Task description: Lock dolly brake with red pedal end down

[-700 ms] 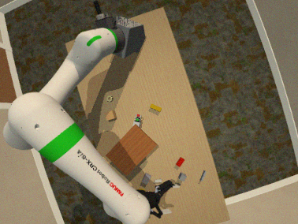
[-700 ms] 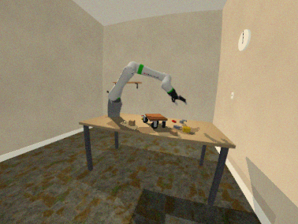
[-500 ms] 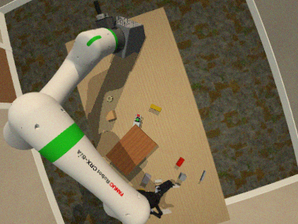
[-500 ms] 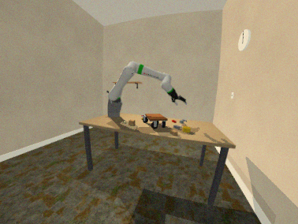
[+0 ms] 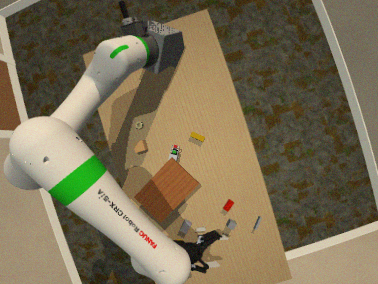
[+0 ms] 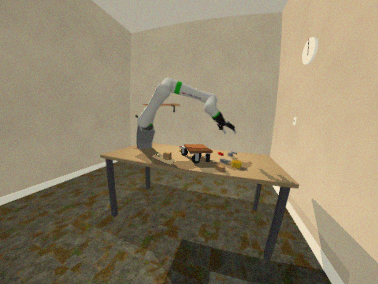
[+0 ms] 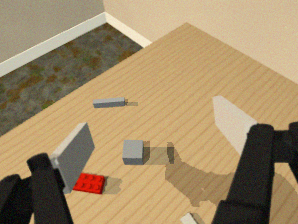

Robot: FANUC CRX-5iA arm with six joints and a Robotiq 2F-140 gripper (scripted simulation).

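Note:
The dolly (image 5: pixel 167 190) has a brown wooden deck and stands on the table; it also shows in the exterior view (image 6: pixel 198 148). One caster (image 5: pixel 175 151) sticks out at the deck's far corner, and its brake pedal shows a green and a red end. I cannot tell which end is down. My gripper (image 5: pixel 210 245) (image 6: pixel 227 127) hangs in the air well above the table, off the dolly's near side. In the wrist view its black fingers stand wide apart with nothing between them.
Below the gripper lie a red brick (image 7: pixel 90 182), a grey cube (image 7: pixel 133 151), a thin grey bar (image 7: pixel 109 102) and a grey plate. A yellow block (image 5: pixel 197 137), a tan block (image 5: pixel 141 146) and a small ring (image 5: pixel 139 125) lie beyond the dolly.

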